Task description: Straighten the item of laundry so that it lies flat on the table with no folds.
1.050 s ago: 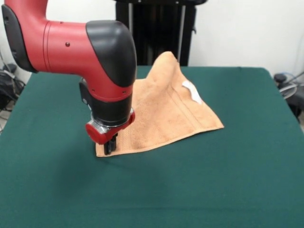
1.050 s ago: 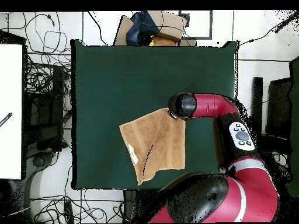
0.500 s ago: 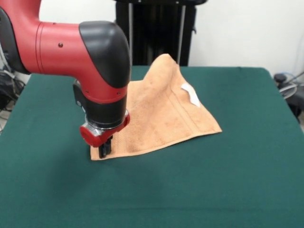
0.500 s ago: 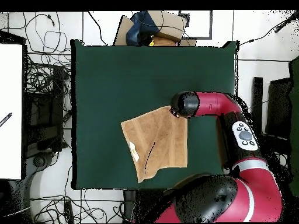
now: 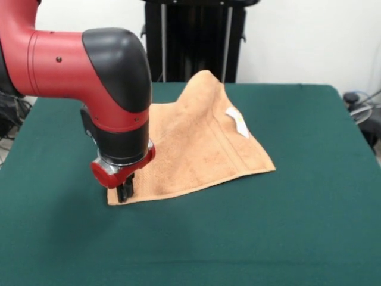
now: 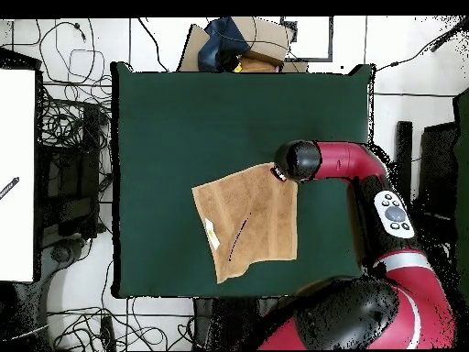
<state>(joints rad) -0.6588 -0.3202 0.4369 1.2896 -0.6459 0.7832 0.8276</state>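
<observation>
Jaws (image 5: 124, 192) at the towel's nearest corner press together on the cloth; only the front view shows this, since the arm's black-capped wrist (image 6: 300, 160) covers that corner from overhead. Towel (image 5: 199, 146), light orange-brown terry, lies near the middle of the green surface (image 5: 286, 232), flat at its near edges and rising to a raised peak at the far side, with a white tag (image 5: 237, 121) on the slope. Overhead, a dark crease (image 6: 240, 229) runs through the towel.
</observation>
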